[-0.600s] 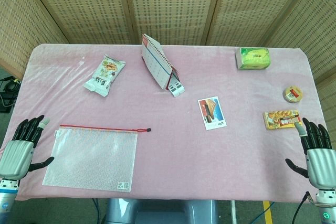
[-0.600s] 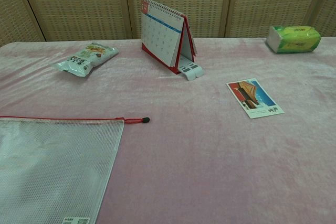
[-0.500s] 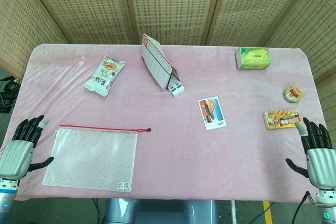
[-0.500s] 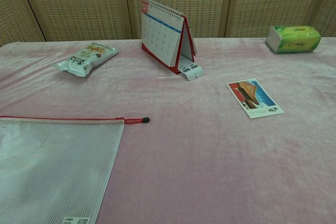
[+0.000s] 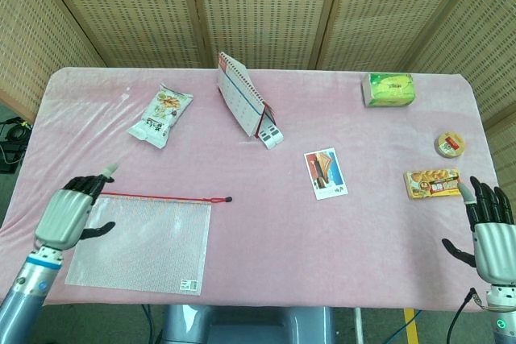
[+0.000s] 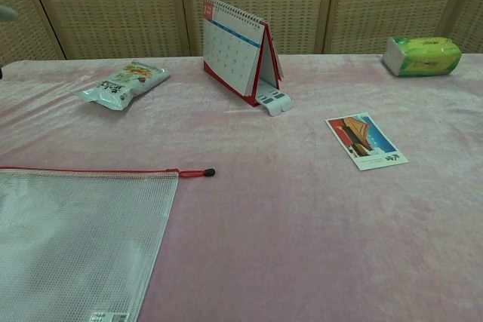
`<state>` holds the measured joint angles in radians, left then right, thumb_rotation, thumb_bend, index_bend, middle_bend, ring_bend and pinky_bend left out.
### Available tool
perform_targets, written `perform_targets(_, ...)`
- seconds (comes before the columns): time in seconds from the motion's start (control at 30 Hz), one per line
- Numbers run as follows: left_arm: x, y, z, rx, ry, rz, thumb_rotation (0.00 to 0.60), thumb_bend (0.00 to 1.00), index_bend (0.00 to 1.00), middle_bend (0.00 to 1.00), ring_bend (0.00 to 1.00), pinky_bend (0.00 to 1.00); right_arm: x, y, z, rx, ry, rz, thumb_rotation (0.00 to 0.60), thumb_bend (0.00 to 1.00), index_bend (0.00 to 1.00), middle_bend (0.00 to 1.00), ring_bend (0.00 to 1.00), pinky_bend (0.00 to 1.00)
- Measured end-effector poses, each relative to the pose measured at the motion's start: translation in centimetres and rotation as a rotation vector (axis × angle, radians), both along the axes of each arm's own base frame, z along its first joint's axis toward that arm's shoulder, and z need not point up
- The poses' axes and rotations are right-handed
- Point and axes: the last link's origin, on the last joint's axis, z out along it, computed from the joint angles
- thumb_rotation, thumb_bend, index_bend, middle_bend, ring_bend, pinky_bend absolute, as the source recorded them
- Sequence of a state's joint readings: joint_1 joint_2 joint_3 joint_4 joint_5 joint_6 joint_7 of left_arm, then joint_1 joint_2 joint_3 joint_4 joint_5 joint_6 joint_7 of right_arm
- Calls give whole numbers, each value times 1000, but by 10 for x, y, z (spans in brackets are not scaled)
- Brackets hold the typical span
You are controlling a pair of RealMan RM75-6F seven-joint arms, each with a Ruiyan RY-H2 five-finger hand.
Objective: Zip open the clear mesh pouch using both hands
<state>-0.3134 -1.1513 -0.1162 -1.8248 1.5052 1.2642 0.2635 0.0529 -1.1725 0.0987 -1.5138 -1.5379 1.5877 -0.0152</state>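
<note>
Mesh pouch corner under left hand, chest view crops it

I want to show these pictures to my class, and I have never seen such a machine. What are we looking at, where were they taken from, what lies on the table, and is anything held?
A two-armed robot with humanlike hands sits at a pink-clothed table. One picture looks down from its head, the other forward from its chest. The left hand hovers by the clear mesh pouch with its red zipper; the right hand waits at the table's edge. Both hold nothing. Also there: a standing desk calendar, a snack bag, a picture card and a green tissue pack.
</note>
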Motion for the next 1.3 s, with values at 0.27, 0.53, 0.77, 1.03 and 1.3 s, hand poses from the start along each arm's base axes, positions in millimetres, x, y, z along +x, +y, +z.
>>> perform_targets(0.27,61,62,-46,-132,118,-39,600,221,457,973,950,1000,-7,-8,-2,0,19,-39,600,0,64,0,0,0)
perform_targets(0.53,117,98,-114,-287,155,23,600,247,460,974,952,1000,-19,-18,-3,-7,31,-92,600,0,65,0,0,0)
perform_targets(0.77,140,108,-162,-359,231,53,600,278,444,974,952,1000,-24,-20,-1,-10,28,-111,600,0,64,0,0,0)
perform_targets(1.03,140,109,-176,-366,293,72,600,331,453,974,952,1000,-23,-21,-2,-2,27,-112,600,0,65,0,0,0)
perform_targets(1.3,132,113,-185,-350,328,109,600,335,456,974,952,1000,-24,-23,-4,10,31,-111,600,0,65,0,0,0)
